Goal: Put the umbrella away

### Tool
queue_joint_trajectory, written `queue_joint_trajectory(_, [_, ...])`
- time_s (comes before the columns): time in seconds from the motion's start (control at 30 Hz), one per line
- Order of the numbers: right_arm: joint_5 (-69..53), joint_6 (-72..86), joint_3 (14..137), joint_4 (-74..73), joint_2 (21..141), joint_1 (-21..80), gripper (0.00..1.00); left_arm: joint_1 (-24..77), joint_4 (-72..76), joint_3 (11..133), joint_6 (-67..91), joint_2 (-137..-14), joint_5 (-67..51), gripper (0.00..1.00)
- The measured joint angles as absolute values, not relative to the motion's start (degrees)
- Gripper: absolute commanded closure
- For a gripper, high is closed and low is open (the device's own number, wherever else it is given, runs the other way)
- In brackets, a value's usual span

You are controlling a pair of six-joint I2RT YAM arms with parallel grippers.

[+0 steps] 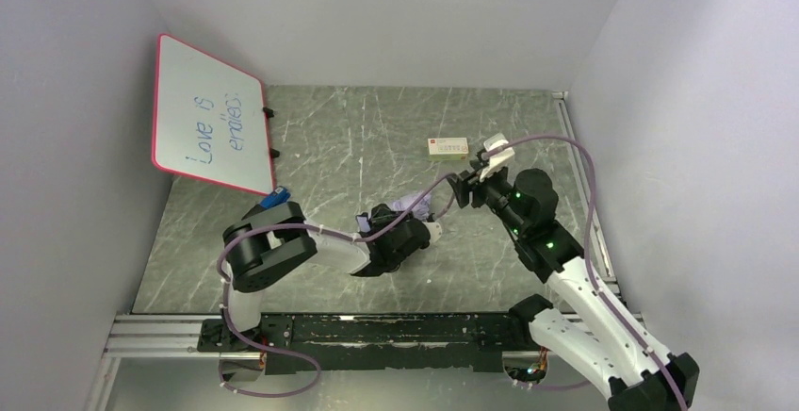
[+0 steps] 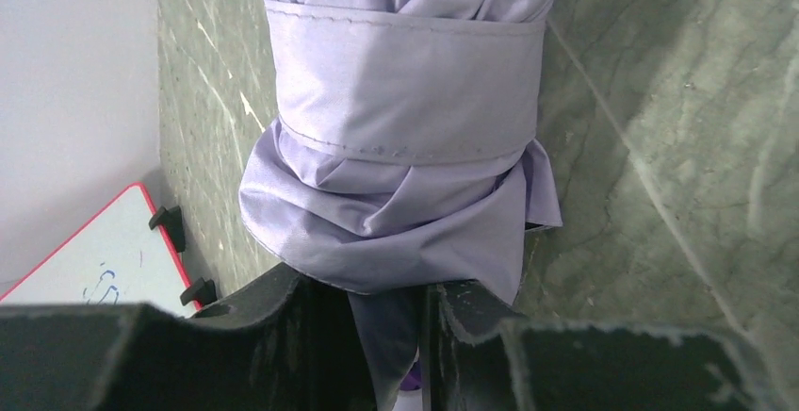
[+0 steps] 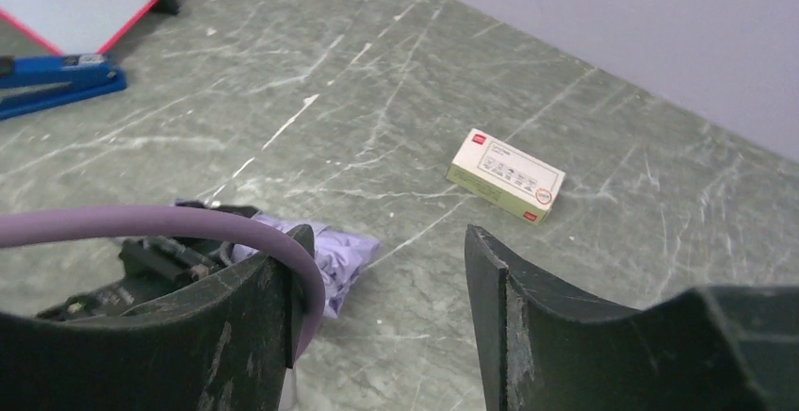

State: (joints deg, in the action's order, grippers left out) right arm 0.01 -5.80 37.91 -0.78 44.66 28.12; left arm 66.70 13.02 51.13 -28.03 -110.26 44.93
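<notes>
Fabric is what your left gripper (image 2: 386,309) has hold of: its dark jaws are closed on the gathered tail of the umbrella (image 2: 377,205), with a fold of cloth running down between the two fingers. From the wrist view you probably cannot tell whether they also pinch the shaft underneath or only the cloth, so treat the hold as soft and move slowly, without twisting, or the tail may slip out. Just past the fingers the canopy is bunched in loose pleats, then cinched by the wide, flat closing strap (image 2: 405,90), which sits smooth and level around the bundle. The whole thing is pale lavender, folded short and compact. It lies near the middle of the green marbled table (image 1: 349,138), between the two arms, pointing away from the left one. Your right gripper (image 3: 386,284) hangs above it and a little beyond, jaws apart and empty. If you bring it in to steady the free end, watch the purple cable (image 3: 188,222) draped across its left finger. Farther back, a small white box (image 3: 506,174) rests well apart from the umbrella, and the red-framed whiteboard (image 1: 209,114) leans at the far left.
</notes>
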Motion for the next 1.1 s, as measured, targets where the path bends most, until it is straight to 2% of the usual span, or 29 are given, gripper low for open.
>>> queue_joint_trajectory(0.27, [-23.0,-10.8,42.6,-8.1,36.4,25.2,0.38,67.7,14.3,50.5,-29.1,-110.5,46.0,0.95])
queue_joint_trajectory(0.4, [-31.1,-11.1,45.3,-7.1,30.2,24.8,0.38,68.2,14.6,50.2,-31.3,-110.8,46.6,0.95])
queue_joint_trajectory(0.53, [-35.4,-9.9,48.0,-0.5,24.3,24.7,0.38,68.8,14.8,50.2,-32.9,-111.4,47.8,0.95])
queue_joint_trajectory(0.63, [-31.6,-7.6,48.9,4.6,23.7,24.7,0.38,68.9,15.5,50.0,-33.5,-111.5,48.3,0.95])
queue_joint_trajectory(0.73, [-23.0,-7.0,51.7,3.7,28.9,24.6,0.38,69.0,17.6,48.5,-34.9,-111.5,50.1,0.95])
queue_joint_trajectory(0.9, [-10.5,-11.0,57.2,-3.7,46.2,24.4,0.37,69.8,26.1,43.5,-41.0,-112.0,54.5,0.95])
queue_joint_trajectory(0.97, [-10.3,-14.7,56.5,-5.6,51.9,24.4,0.37,70.1,31.3,41.2,-44.8,-112.7,56.3,0.95])
queue_joint_trajectory(1.1, [-17.0,-24.9,51.7,-8.6,60.8,24.4,0.36,70.8,44.0,37.0,-53.3,-115.3,58.8,0.95])
